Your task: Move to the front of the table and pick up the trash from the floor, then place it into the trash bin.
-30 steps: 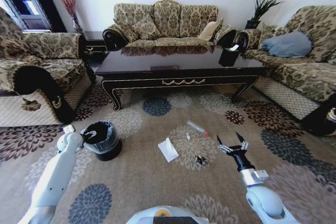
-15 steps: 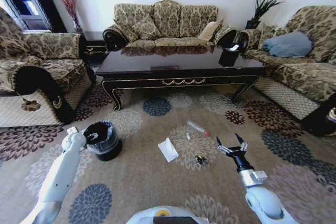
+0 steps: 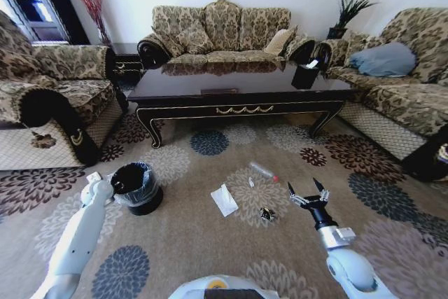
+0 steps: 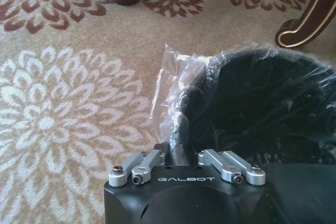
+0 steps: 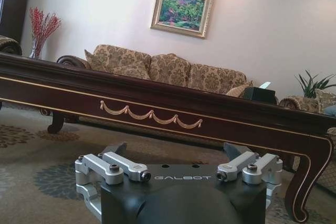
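The table (image 3: 238, 92) stands ahead, its gold-trimmed front (image 5: 152, 115) close in the right wrist view. On the carpet before it lies the trash: a flat white paper (image 3: 224, 199), a small clear bottle (image 3: 262, 170) with a red cap, and a dark scrap (image 3: 267, 213). The black trash bin (image 3: 136, 187) with its clear bag (image 4: 173, 77) sits at the left. My left gripper (image 3: 119, 183) is closing at the bin's near rim (image 4: 262, 103), with its tips (image 4: 176, 150) against the bag's fold. My right gripper (image 3: 306, 190) hangs open and holds nothing (image 5: 176, 148), just right of the dark scrap.
Patterned sofas ring the carpet: one on the left (image 3: 49, 96), one behind the table (image 3: 224, 29), one on the right (image 3: 399, 82). A dark box (image 3: 306, 73) rests on the table's right end. Open carpet lies between the bin and the trash.
The left arm has sunk slightly beside the bin. The right gripper has barely moved. The trash and the bin lie where they were.
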### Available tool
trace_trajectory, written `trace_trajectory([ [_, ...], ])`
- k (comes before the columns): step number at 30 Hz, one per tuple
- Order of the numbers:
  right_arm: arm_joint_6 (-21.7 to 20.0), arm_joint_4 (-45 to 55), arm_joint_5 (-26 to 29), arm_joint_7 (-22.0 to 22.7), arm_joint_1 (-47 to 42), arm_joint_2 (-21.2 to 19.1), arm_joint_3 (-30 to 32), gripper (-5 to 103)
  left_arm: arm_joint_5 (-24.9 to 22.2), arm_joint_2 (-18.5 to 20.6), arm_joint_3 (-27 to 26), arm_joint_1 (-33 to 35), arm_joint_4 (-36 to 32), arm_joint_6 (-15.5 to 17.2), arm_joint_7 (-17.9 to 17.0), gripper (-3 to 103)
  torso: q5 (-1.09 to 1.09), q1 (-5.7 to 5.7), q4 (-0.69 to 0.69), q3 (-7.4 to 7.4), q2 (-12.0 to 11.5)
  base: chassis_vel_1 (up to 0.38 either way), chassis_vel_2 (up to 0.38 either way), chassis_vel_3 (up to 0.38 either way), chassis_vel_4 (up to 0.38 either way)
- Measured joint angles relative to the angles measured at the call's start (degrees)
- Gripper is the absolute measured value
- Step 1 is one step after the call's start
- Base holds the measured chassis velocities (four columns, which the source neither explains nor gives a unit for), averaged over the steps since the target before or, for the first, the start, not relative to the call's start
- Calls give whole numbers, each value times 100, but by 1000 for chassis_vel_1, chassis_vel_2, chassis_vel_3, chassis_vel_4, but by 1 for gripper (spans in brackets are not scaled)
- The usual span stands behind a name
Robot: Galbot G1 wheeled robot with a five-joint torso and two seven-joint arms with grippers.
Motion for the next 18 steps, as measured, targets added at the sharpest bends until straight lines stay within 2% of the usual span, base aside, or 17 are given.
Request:
trace_trajectory([
  [2,5,-9,-10,-2,9,0,-11,100,-3,10,-31,63,-51,4,8,23,-1,0,0,1,-1,0,0,0,0],
  [6,19,-32,-36,-5,55,1,-84,100,-6,51,-220,301,-269,44,5,2,-4,1,1,2,-2,0,0,0,0],
  [12,19,-64,-47,5,134,-20,-153,100,-63,145,-490,530,-562,55,32,1,-5,2,1,2,-2,0,0,0,0],
  [16,-23,-138,-65,100,236,-52,-198,100,-113,283,-800,795,-954,55,57,1,1,2,0,1,-2,0,0,0,0],
  [18,-185,-195,79,232,296,-108,-274,100,-149,381,-1074,1123,-1389,50,83,1,3,2,2,0,-2,0,0,0,0],
])
